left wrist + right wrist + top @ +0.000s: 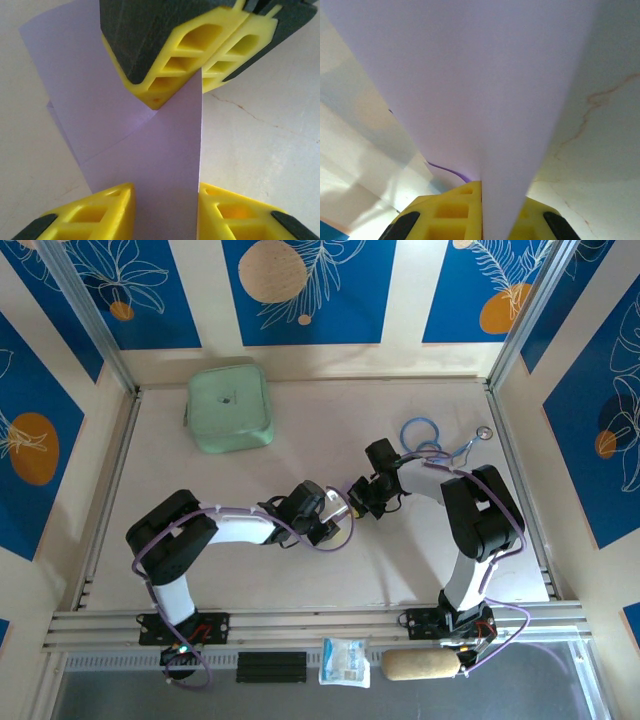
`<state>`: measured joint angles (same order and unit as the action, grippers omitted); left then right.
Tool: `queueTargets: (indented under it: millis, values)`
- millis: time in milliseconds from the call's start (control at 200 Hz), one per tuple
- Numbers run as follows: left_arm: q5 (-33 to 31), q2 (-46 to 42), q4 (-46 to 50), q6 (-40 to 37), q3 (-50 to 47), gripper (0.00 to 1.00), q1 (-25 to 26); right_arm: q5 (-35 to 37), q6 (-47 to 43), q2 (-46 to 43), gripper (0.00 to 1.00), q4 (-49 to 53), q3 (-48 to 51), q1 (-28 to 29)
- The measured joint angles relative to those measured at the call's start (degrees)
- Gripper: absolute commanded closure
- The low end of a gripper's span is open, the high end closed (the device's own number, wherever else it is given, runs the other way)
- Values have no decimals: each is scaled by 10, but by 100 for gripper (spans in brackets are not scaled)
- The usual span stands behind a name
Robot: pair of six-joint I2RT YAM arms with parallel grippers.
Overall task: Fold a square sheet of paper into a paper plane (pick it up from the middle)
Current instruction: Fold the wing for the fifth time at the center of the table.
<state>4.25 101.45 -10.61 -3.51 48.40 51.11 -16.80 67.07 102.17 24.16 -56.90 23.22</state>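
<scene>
Square sheet of paper [150, 150]: pale lilac, plain, unmarked. One layer overlaps another along a slanted line, and the right edge runs straight. It sits over the middle of the table [260, 150], between the two grippers; contact with the surface cannot be confirmed. Right gripper [192, 82]: clenched on the sheet's far edge, fingers pressed together. Left gripper [167, 200]: released, fingers apart on either side of the sheet's near part.
</scene>
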Motion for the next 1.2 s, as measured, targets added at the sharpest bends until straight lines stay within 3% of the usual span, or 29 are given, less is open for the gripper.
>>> queueTargets:
  millis: [300, 365, 525, 645, 935, 1201]
  values:
    - [0, 1, 4, -8, 0, 77, 0, -13, 7, 0, 89, -3, -12, -2]
    - [0, 2, 4, -10, 0, 79, 0, -13, 9, 0, 84, -3, -13, -2]
    - [0, 3, 4, -10, 0, 86, 0, -11, 4, 0, 61, 1, -13, -5]
    - [2, 3, 4, -7, 0, 90, -1, -2, -1, -3, 53, 10, -13, -12]
    - [30, 3, 2, 23, -1, 94, -18, 16, -39, -69, 48, 7, -3, -60]
    - [73, 3, -22, 98, -11, 96, -50, 22, -84, -133, 47, -40, 51, -92]
